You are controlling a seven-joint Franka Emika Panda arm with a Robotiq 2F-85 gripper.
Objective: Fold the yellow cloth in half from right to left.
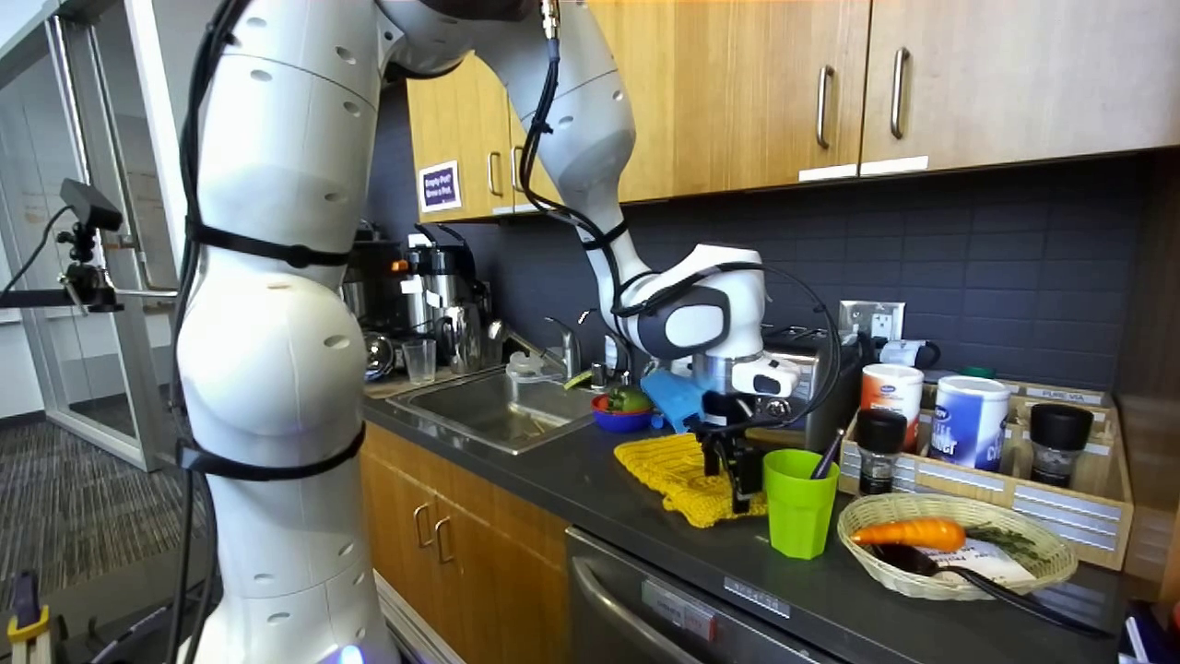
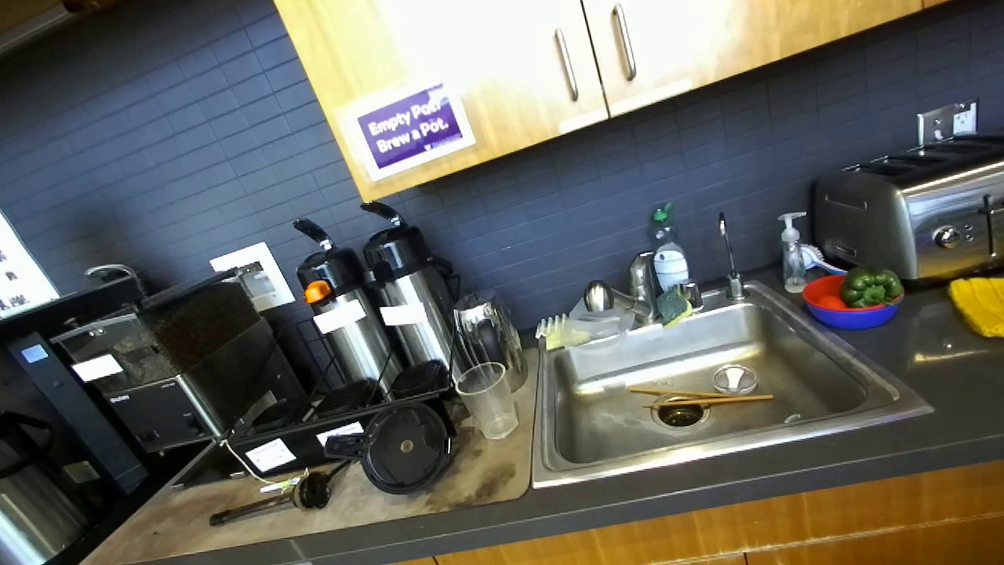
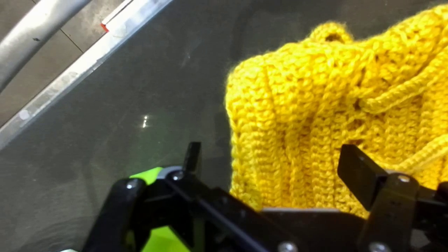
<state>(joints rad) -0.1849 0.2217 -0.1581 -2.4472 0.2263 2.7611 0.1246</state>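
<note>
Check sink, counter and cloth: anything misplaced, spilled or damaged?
Yes: two loose chopsticks lie in the sink, over the drain, not put away. Dark stains mark the brown mat near the clear plastic cup, perhaps an old spill. The yellow cloth shows no obvious damage.

A shared kitchen, probably an office's. Wooden cupboards (image 1: 770,97) hang higher than the claw (image 1: 726,484), which is above a dark surface (image 1: 576,484). Near the claw stand a toaster (image 2: 914,208) and a labelled tray (image 1: 1005,503) holding canisters (image 1: 968,422). Further from it is a steel sink (image 2: 604,428) with a tap (image 2: 644,282), and beyond that, well away from the claw, two airpots (image 2: 409,281) beneath a purple sign (image 2: 409,129) saying to brew a pot. Far from the claw, a glass partition (image 1: 97,378) and striped carpet (image 1: 60,489) look office-like.
</note>
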